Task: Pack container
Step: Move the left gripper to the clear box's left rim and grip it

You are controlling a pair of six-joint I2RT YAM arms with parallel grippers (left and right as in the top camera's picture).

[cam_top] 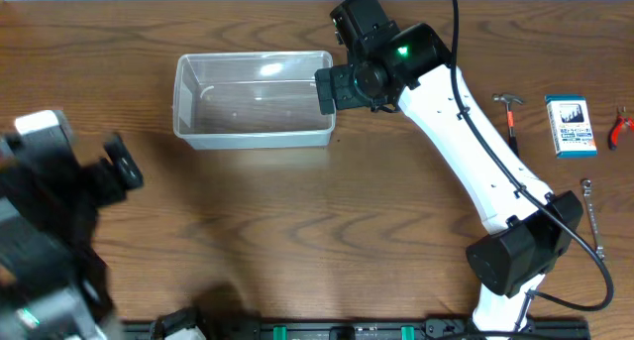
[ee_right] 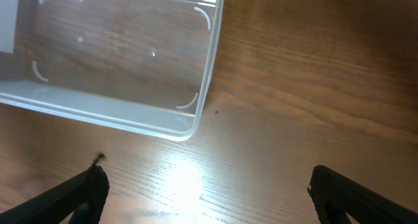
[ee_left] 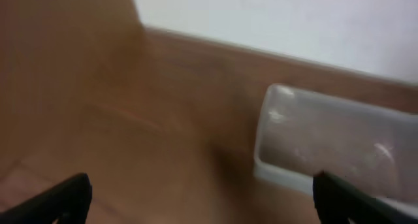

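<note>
The container (cam_top: 253, 134) is a clear, empty plastic tub lying at the back middle of the wooden table. It also shows in the right wrist view (ee_right: 98, 113) and, blurred, in the left wrist view (ee_left: 287, 175). My right gripper (cam_top: 330, 90) hovers by the tub's right end. It is open and empty, with bare table between its fingers (ee_right: 206, 191). My left gripper (cam_top: 121, 170) is at the table's left side, away from the tub. It is open and empty in its wrist view (ee_left: 202, 198).
At the far right of the table lie a small hammer (cam_top: 510, 115), a blue box (cam_top: 569, 127), red pliers (cam_top: 621, 127) and a metal wrench (cam_top: 590, 206). The right arm stretches diagonally from its base at the front right. A white wall runs behind the table.
</note>
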